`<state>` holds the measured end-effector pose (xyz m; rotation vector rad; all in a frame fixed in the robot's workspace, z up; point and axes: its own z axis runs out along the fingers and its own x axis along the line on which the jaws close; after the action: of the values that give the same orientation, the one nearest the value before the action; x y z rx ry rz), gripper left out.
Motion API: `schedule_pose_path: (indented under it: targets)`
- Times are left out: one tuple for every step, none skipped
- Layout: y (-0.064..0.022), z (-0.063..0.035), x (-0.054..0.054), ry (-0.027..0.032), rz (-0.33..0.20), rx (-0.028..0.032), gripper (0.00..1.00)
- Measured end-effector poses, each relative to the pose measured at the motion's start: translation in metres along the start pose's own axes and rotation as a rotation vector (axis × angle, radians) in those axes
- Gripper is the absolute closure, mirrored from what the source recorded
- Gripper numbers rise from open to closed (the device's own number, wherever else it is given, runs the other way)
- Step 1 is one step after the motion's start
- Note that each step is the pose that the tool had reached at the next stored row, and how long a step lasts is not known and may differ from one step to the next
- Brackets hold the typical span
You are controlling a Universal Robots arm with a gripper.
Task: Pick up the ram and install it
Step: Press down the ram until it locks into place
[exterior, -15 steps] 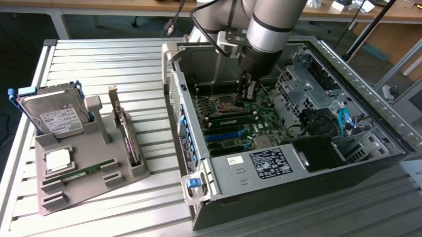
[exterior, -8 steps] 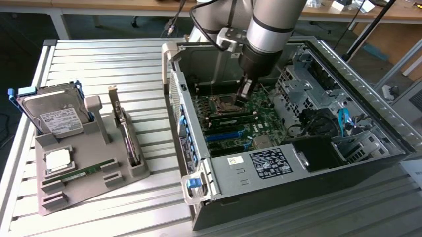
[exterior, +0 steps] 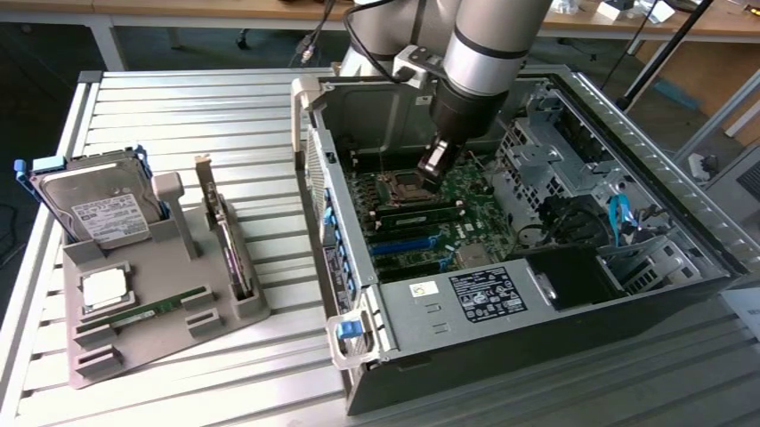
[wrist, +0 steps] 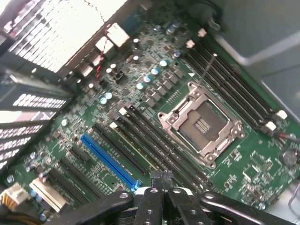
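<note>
— Where is the gripper [exterior: 433, 169] now?

— It is inside the open computer case [exterior: 475, 374], low over the motherboard [exterior: 475, 236]. In the exterior view it hangs just above the empty processor socket [exterior: 404, 185], in the inner part of the case.

— And the fingers [wrist: 151, 197]?

— In the wrist view the gripper [wrist: 161, 180] has its fingers drawn narrow, the tips together, and I see nothing between them. Under them lie the long black memory slots of the motherboard [wrist: 154, 56], with the socket [wrist: 201, 124] on one side and a blue slot [wrist: 110, 159] on the other.

— Where is the ram [exterior: 152, 311]?

— Outside the case, well apart from it, toward the exterior view's left. It stands on its long edge in a grey tray [exterior: 142, 356] on the counter [exterior: 178, 116]. The gripper does not touch it.

— What else does the tray carry?

— A silver processor chip [exterior: 105, 289] just beside the ram, on the side away from the case. A hard drive [exterior: 101, 209] stands further back. An upright card [exterior: 226, 240] stands at the tray edge nearest the case.
</note>
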<state>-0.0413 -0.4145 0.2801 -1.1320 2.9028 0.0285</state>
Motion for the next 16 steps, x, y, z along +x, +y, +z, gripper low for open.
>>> schedule_pose_path:
  targets:
    - [0.0000,0.0000,0.0000,-0.0001,0.018,0.0005,0.89]
    - [0.0000,0.0001,0.0000,-0.0003,0.039,0.0012,0.89]
    - [0.0000,0.0001,0.0000,-0.0004,0.055,0.0017,0.89]
    - [0.0000,0.0001,0.0000,-0.0006,0.076,0.0023,0.89]
    - [0.0000,0.0002,0.0000,-0.0007,0.095,0.0029,0.89]
    - [0.0000,0.0002,0.0000,-0.0008,0.110,0.0033,0.89]
    - [0.0000,0.0002,0.0000,-0.0010,0.128,0.0039,0.89]
    - [0.0000,0.0003,0.0000,-0.0011,0.145,0.0045,0.89]
    - [0.0000,0.0003,0.0000,-0.0012,0.161,0.0050,0.89]
    - [0.0000,0.0004,0.0000,-0.0013,0.184,0.0056,0.89]
    - [0.0000,0.0005,0.0000,-0.0016,0.216,0.0066,0.89]
    - [0.0000,0.0005,0.0000,-0.0017,0.232,0.0071,0.89]
    - [0.0000,0.0005,0.0000,-0.0018,0.250,0.0077,0.89]
    - [0.0000,0.0006,0.0000,-0.0020,0.269,0.0082,0.89]
    - [0.0000,0.0006,0.0000,-0.0021,0.285,0.0088,0.89]
    - [0.0000,0.0007,0.0000,-0.0024,0.319,0.0098,0.89]
